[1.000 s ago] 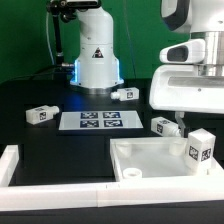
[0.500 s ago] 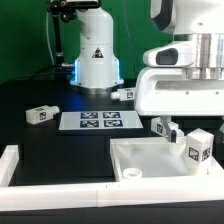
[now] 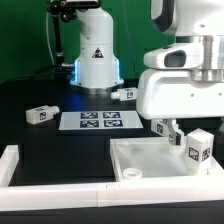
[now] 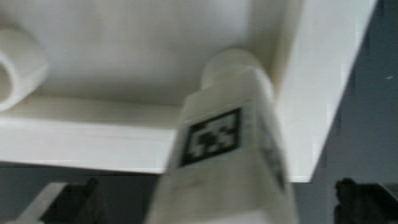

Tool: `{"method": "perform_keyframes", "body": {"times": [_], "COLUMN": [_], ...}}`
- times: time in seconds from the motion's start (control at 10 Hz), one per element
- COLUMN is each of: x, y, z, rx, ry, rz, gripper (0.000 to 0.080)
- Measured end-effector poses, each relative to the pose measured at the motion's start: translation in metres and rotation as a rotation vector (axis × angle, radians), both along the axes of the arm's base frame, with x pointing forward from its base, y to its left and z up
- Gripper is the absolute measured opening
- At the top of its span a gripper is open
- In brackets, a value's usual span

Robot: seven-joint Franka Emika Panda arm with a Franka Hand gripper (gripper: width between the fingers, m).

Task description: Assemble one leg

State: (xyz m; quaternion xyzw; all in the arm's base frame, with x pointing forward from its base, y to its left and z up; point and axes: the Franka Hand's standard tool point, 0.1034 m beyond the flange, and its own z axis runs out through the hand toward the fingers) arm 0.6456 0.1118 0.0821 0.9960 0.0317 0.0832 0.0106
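Between the dark finger pads [image 4: 71, 200] of the end effector [image 4: 222, 205] stands a leg [image 4: 222, 135], and the wrist view shows what the exterior view hides: the pads sit apart on either side of the leg's blocky tagged end. They do not press on it. The leg's long axis runs straight away from the end effector, its narrow rounded end pointing at the tabletop [image 4: 143, 70] beyond; whether the tip touches that surface cannot be told. Just beside the tip runs the tabletop's raised rim.

From the exterior view the end effector's white body [image 3: 185, 90] and part of its fingers show, hanging over the far edge of the tabletop [image 3: 150, 158]. Just beside it a tagged leg [image 3: 200, 146] stands upright at the tabletop's corner, and a second leg [image 3: 161, 127] lies close behind it. Farther off on the table [image 3: 40, 140] lies the marker board [image 3: 99, 121], with two more legs [image 3: 40, 114] [image 3: 124, 95] well apart from the end effector.
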Motion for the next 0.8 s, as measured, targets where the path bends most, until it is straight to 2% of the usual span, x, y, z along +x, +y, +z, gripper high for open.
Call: {"method": "perform_keyframes", "body": {"times": [0.1,0.3,0.4,0.5,0.8], "x": [-0.0010,-0.0007,-0.0007,-0.0007,-0.0010], "y": [0.0054,0.0029,0.0028,0.0031,0.0008], "z": [-0.0003,-0.0005,-0.0005,-0.0005,-0.0009], "rx": [0.004,0.008,0.008,0.016,0.049], "ry": [0.000,0.000,0.000,0.000,-0.003], "rz": [-0.009,-0.037,-0.037,-0.082,-0.290], "gripper": [0.0649,0.0649,0.0534,0.0380,0.0381]}}
